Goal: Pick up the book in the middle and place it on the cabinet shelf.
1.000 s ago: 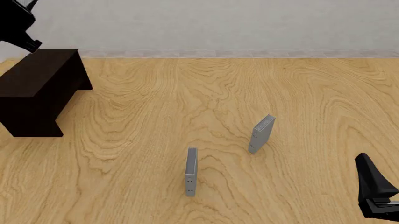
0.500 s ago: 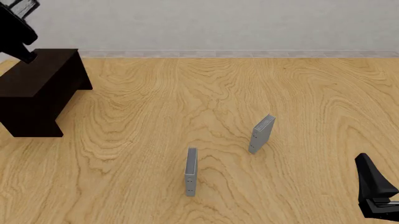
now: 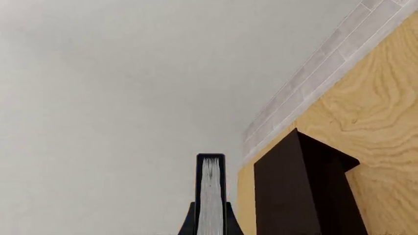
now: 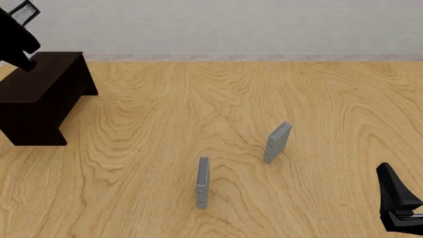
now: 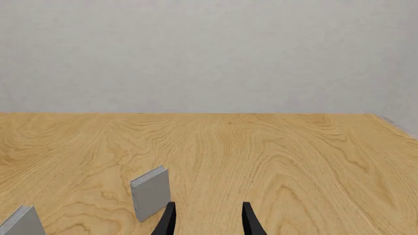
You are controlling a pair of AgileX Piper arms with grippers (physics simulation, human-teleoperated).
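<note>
Showing white page edges, black book (image 3: 210, 196)

Both arms render matte black: the right gripper (image 5: 205, 220) shows two slim, tapered, curved fingers (image 5: 168, 221), its angular black body near the grey book (image 4: 278, 142)

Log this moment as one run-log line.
left end effector: shut on book, raised beside cabinet shelf | right end effector: open, idle | grey books: standing on table
</note>
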